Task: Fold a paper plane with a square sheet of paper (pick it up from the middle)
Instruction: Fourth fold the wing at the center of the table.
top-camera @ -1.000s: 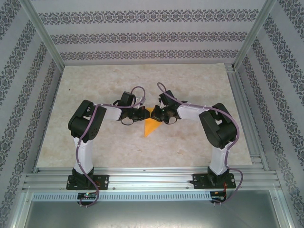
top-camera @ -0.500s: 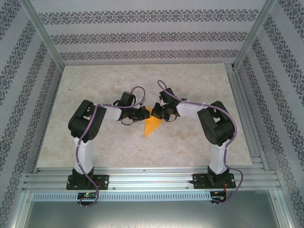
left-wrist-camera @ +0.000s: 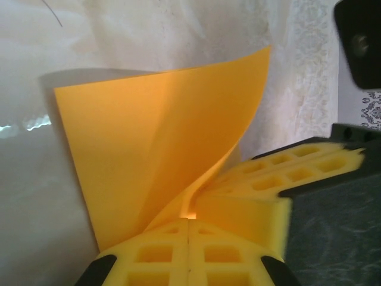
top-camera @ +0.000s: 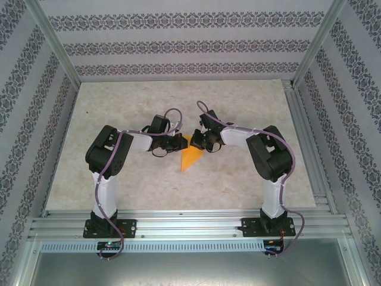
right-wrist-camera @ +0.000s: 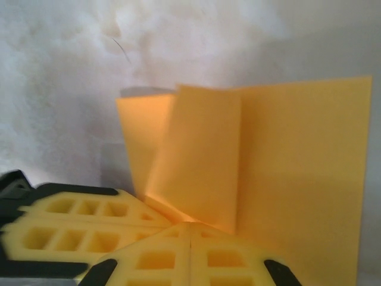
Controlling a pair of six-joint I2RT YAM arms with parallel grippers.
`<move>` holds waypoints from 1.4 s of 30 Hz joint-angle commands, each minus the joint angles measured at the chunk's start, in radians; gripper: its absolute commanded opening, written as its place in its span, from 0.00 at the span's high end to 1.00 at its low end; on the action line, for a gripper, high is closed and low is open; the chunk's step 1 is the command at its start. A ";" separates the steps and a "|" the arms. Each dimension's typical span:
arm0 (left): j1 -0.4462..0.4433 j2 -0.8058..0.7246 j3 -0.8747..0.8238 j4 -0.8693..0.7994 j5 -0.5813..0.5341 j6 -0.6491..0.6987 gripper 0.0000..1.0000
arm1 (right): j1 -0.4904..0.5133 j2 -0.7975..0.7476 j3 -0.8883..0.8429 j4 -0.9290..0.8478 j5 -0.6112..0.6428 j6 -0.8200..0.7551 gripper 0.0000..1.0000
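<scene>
Pinching the paper (top-camera: 190,158) at its far end, left tool (left-wrist-camera: 189,223) and right tool (right-wrist-camera: 190,226) clamped from opposite sides; pointed end lying free, nearward.

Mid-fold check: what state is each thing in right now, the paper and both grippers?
square sheet of paper: partly folded, one flap curled up off the table, not yet a plane.
left gripper: shut, pinching the paper's raised part.
right gripper: shut, pinching the paper right beside the left gripper.
</scene>
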 commanded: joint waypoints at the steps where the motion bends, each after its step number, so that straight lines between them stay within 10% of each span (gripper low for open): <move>1: -0.003 0.048 -0.012 -0.049 -0.059 0.015 0.97 | -0.025 -0.047 0.062 -0.019 0.008 -0.035 0.95; 42: -0.003 0.068 -0.020 -0.066 -0.051 0.034 0.98 | -0.168 0.165 0.138 0.013 -0.063 -0.067 0.94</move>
